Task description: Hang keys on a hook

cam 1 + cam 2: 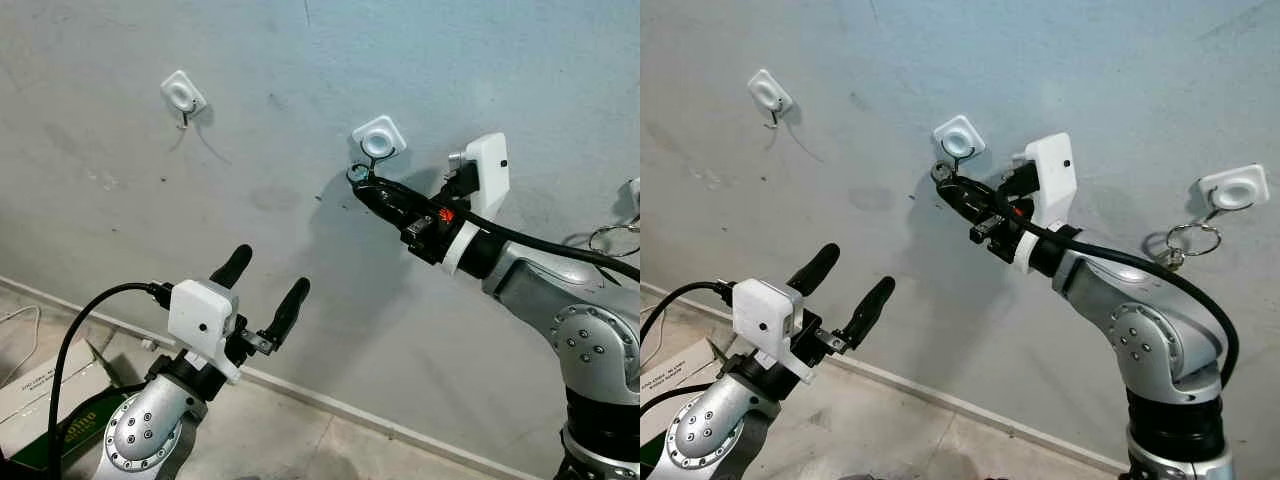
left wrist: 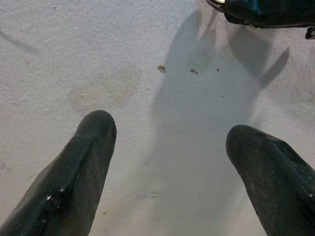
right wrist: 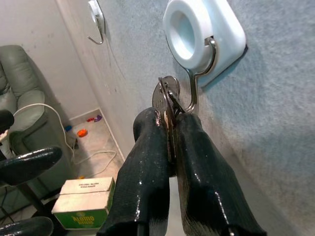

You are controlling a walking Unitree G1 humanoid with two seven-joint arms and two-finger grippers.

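Steel keys (image 3: 166, 101), pinched tight in my right gripper (image 3: 170, 123), sit at the middle hook (image 3: 199, 73), so next I'd ease the ring over its tip; left gripper (image 1: 268, 290) idles agape.

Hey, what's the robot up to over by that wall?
It is hanging a key on a wall hook. The right gripper is shut on the key and holds it up right at the wire of the middle hook; the key's ring sits beside the wire, and whether it is hooked on yet is hard to tell. The left gripper is open, lower down, holding nothing. Another hook further right already carries a ring.
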